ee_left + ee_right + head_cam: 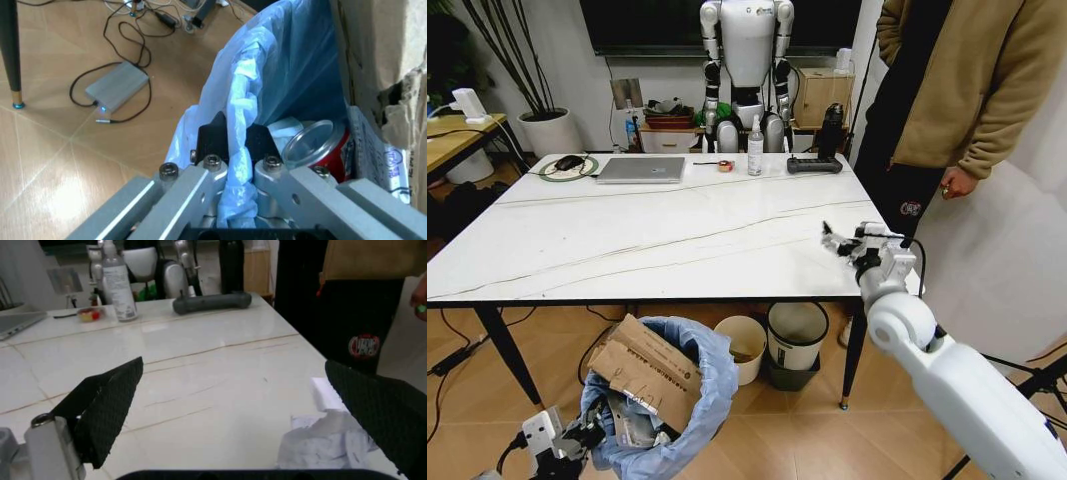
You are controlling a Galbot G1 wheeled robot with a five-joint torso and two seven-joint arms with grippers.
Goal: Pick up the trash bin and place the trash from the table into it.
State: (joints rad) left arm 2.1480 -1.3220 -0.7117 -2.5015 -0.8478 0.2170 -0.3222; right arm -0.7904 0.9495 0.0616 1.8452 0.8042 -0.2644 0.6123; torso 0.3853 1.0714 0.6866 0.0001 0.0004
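Observation:
The trash bin (702, 395), lined with a crinkled light-blue bag, hangs low in front of the table (627, 240), below its near edge. My left gripper (577, 440) is shut on the bag-covered rim (233, 135). Brown torn cardboard (647, 370) sticks out of the bin, and a crushed red can (320, 150) lies inside. My right gripper (842, 243) stands open above the table's right side. In the right wrist view a crumpled white tissue (327, 440) lies on the marble between its wide-spread fingers (107, 405), near the table's edge.
At the table's far side stand a grey laptop (640, 169), a spray bottle (755, 147), a black bar-shaped device (815, 164) and a mouse on a green pad (568, 163). A cream bucket (742, 348) and a white bin (795, 342) sit under the table. A person (957, 90) stands at the right.

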